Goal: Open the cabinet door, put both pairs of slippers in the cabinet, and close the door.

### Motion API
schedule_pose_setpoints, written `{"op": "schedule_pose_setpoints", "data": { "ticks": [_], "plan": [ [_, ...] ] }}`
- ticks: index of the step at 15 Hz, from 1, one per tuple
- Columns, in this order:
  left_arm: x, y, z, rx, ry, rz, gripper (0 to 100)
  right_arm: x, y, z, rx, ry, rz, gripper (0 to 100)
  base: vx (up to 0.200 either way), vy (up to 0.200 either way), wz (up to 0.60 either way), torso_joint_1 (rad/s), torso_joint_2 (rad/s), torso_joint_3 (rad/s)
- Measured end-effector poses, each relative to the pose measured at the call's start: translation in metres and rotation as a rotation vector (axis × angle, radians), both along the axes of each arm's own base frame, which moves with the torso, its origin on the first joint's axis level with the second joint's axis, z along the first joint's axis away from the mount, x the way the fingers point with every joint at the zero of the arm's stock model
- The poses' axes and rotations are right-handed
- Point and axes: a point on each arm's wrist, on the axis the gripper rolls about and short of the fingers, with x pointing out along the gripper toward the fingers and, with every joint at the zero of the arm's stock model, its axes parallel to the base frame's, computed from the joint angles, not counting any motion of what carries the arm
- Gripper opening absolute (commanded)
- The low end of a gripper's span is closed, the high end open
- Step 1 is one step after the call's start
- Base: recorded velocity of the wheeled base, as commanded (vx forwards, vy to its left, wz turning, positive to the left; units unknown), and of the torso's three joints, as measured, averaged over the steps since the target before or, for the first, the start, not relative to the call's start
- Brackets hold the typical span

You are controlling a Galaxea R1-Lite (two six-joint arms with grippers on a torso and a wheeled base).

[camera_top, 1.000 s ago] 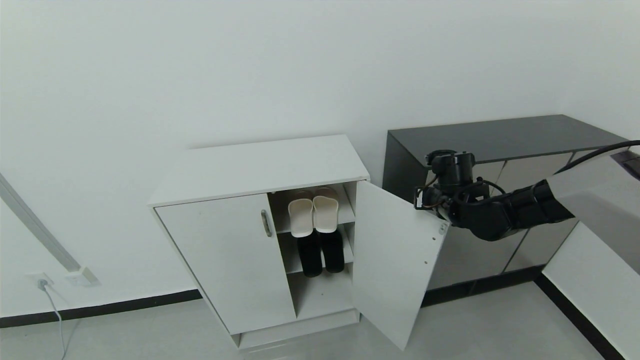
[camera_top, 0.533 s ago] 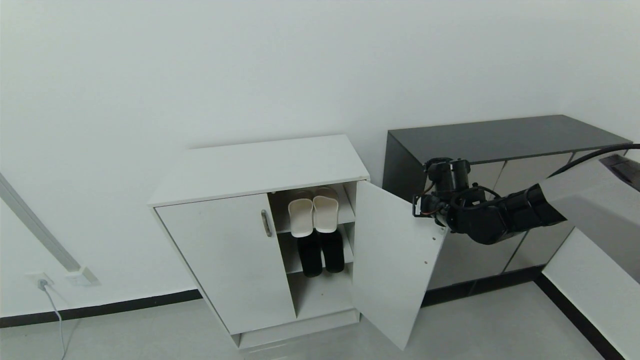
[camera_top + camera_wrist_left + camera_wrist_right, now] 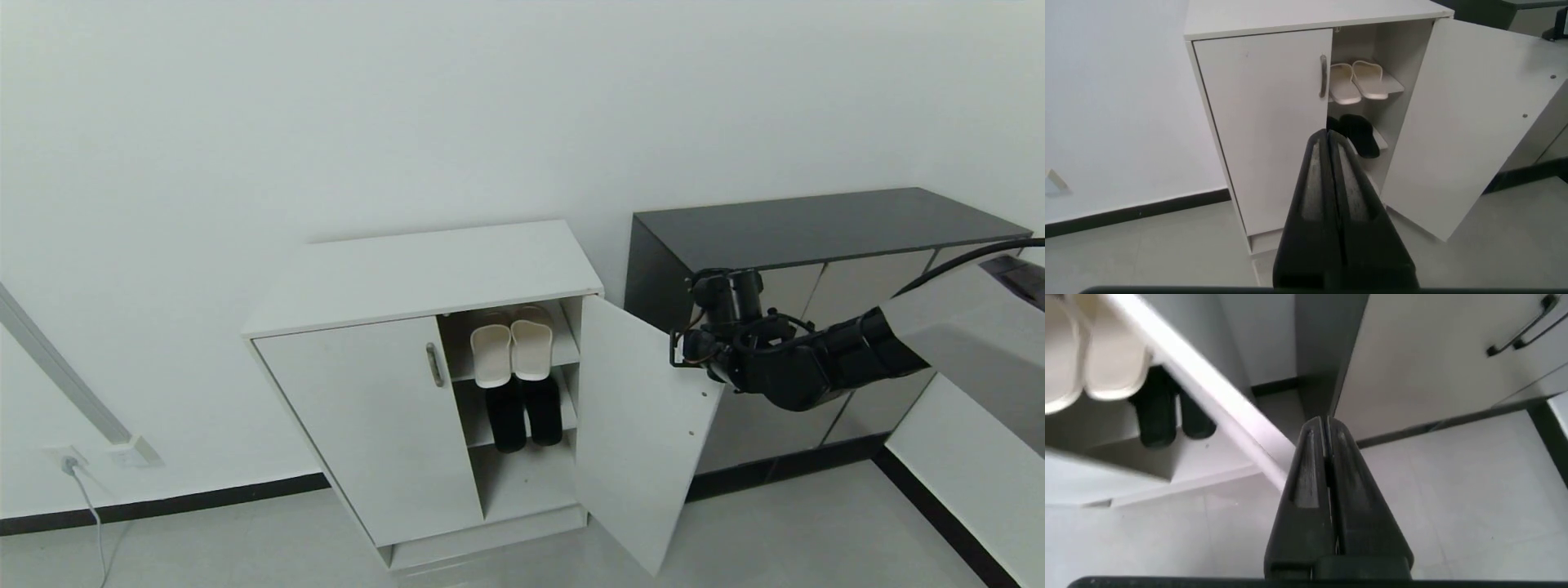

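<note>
And there was the cabinet (image 3: pixel 424 278), with its right-hand door (image 3: pixel 645 425) swung wide off the cabinet's right side. So step one looked done. Inside the cabinet, the white pair (image 3: pixel 513 351) sat on the top shelf, heels poking out over its front edge. The black pair (image 3: pixel 524 412) sat on the shelf right below, also overhanging a little. Both pairs were in, so the loading looked finished too.

That left the closing, and the right gripper (image 3: pixel 679 353) was in the spot for it. It was up at the door's top free corner, on the door's outer face, the side turned away from the cabinet's inside. Its fingers were pinched together with nothing between them, so this looked like a push, not a grab. Whether it was truly touching the panel or just beside it, I couldn't tell. The door stood open well past square to the cabinet front, so by my reckoning the whole swing home remained.

The left gripper (image 3: pixel 1328 151) hung out in front of the cabinet, well apart from it, clamped shut on nothing. The cabinet's left door (image 3: pixel 367 425) was closed. A dark sideboard (image 3: pixel 816 220) stood just to the cabinet's right, behind the open door.

One worry was those overhanging heels, which might catch the door as it came in.
</note>
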Motion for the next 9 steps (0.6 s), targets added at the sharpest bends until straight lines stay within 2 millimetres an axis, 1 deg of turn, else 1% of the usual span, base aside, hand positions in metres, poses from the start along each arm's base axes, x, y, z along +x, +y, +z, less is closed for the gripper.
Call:
{"op": "schedule_pose_setpoints", "data": {
  "ticks": [2,6,9],
  "plan": [
    [0.0,0.0,0.0,0.0,0.0,0.0,0,-0.017,0.011,0.002,0.005,0.015,0.037,0,0.0,0.0,0.0,0.0,0.0,0.0],
    [0.0,0.0,0.0,-0.001,0.0,0.001,0,-0.066,0.042,0.014,0.014,0.016,0.157,0,0.0,0.0,0.0,0.0,0.0,0.0],
    [0.0,0.0,0.0,-0.004,0.0,0.002,0,-0.092,0.051,0.025,0.02,0.004,0.216,0,0.0,0.0,0.0,0.0,0.0,0.0]
  ]
}}
